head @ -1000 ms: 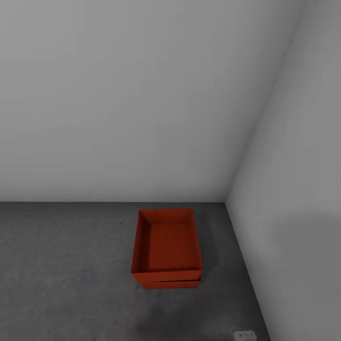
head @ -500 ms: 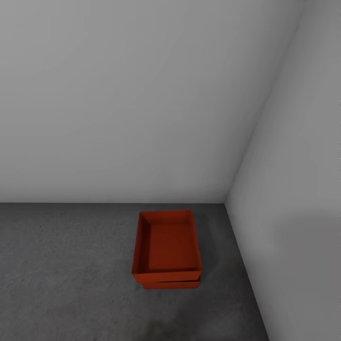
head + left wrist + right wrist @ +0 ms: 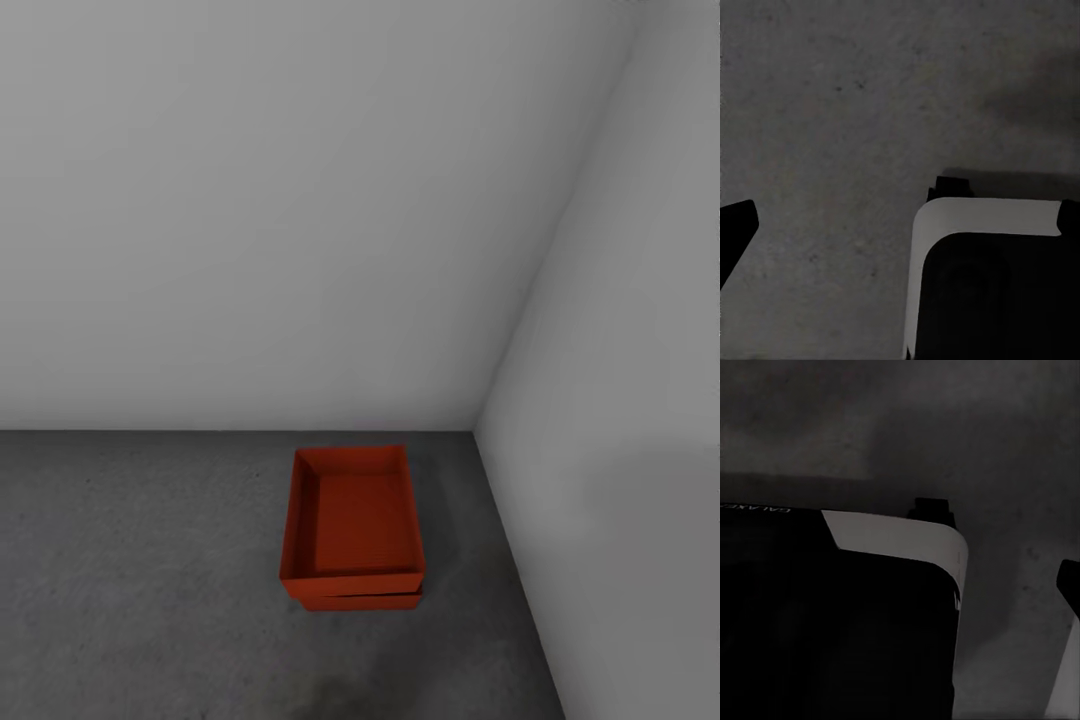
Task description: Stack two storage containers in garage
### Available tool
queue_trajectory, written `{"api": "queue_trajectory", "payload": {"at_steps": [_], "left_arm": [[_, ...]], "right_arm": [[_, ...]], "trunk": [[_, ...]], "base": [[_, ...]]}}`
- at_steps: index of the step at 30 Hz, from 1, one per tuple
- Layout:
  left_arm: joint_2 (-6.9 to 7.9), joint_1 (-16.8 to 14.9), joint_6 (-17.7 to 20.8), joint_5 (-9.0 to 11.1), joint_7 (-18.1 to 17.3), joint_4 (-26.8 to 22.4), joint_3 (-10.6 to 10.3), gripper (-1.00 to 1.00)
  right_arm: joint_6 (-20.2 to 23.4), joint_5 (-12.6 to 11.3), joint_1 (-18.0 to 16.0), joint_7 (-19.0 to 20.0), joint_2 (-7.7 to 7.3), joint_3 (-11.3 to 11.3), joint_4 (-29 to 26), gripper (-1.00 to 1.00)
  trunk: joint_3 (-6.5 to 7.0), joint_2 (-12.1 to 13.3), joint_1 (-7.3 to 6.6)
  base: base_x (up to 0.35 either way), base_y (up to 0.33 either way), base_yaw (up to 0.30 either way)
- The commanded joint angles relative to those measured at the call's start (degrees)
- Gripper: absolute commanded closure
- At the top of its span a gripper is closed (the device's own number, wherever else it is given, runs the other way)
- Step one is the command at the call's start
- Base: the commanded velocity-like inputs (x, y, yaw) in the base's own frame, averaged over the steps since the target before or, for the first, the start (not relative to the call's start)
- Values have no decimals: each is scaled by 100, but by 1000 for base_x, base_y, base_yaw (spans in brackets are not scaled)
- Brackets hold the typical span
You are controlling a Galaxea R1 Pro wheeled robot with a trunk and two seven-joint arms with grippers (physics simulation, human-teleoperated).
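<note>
Two red-orange storage containers sit stacked on the dark grey concrete floor [image 3: 150, 560] of the garage, near the corner of two pale walls. The upper container [image 3: 355, 520] is open-topped and empty. Beneath it only the front edge of the lower container [image 3: 360, 600] shows. In the left wrist view my left gripper [image 3: 904, 217] hangs over bare concrete, its black fingertips [image 3: 736, 229] far apart at the picture's edges, nothing between them. My right gripper [image 3: 900, 585] likewise faces the floor, one dark fingertip [image 3: 1069, 585] at the edge.
The back wall [image 3: 250, 200] and the right wall [image 3: 620, 450] meet just behind and to the right of the stack. A black and white part of my own base [image 3: 982, 217] shows in both wrist views. Open concrete stretches left of the stack.
The head view has shifted slightly, so the stack sits a few pixels lower. A small white object at the bottom right edge a second ago has left the picture. The containers have not moved.
</note>
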Motion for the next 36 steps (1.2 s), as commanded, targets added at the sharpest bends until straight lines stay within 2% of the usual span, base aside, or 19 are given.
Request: {"api": "queue_trajectory", "payload": {"at_steps": [1, 36], "left_arm": [[3, -9, -38, 35, -3, 25, -11, -100], [-10, -9, -34, 35, -1, 26, -11, -100]], "right_arm": [[-45, -17, -5, 18, -2, 36, 27, -100], [-28, -30, 3, 27, 23, 36, 27, -100]], "trunk": [[14, 38, -22], [642, 1442, -791]], "base": [[0, 0, 0], [0, 0, 0]]}}
